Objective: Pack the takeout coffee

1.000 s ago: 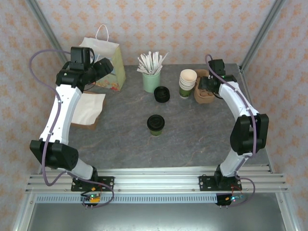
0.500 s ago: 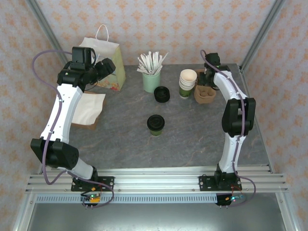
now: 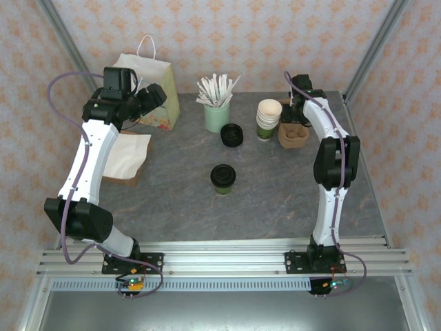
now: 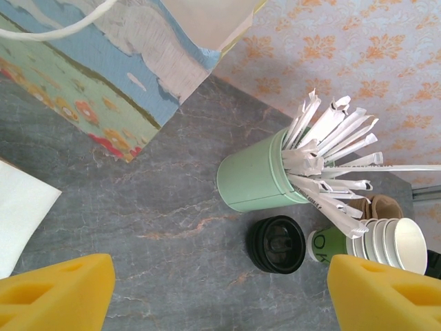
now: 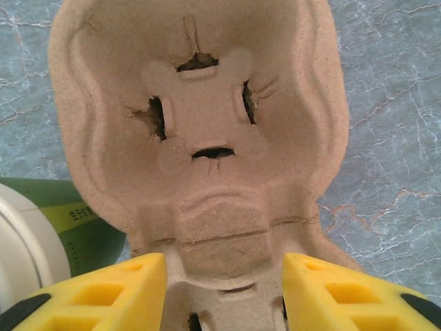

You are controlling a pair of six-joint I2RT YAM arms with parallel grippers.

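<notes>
The takeout coffee looks light and crushable: hold it gently around its green side. The left pincer is spread; the right pincer straddles the pulp carrier, pinch unclear.

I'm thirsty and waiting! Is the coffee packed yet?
Not yet. Done: nothing; the lidded green cup stands loose on the table. In hand: the right hand straddles the cardboard cup carrier. Still to do: probably the cup goes into the carrier.
</notes>
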